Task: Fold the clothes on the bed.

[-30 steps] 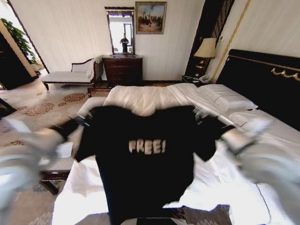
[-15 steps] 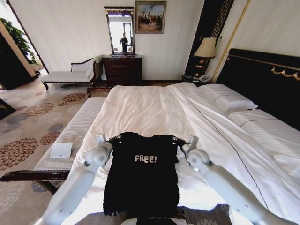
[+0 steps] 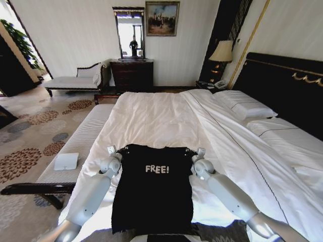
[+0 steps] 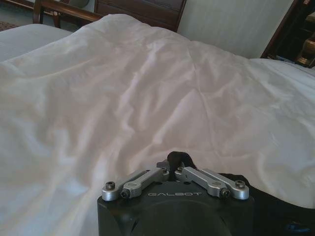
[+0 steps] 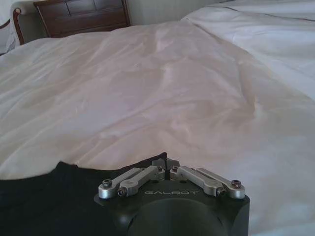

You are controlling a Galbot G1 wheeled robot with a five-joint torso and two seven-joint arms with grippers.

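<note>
Black T-shirt (image 3: 153,191) between both extended arms.

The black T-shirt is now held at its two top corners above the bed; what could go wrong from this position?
1. The left gripper and right gripper each pinch only a small bit of the black T-shirt, so a corner could slip out.
2. The shirt's lower hem hangs past the near edge of the bed, so it may bunch or slide off instead of lying flat.
3. The white duvet is wrinkled, which could make the folds uneven.
</note>
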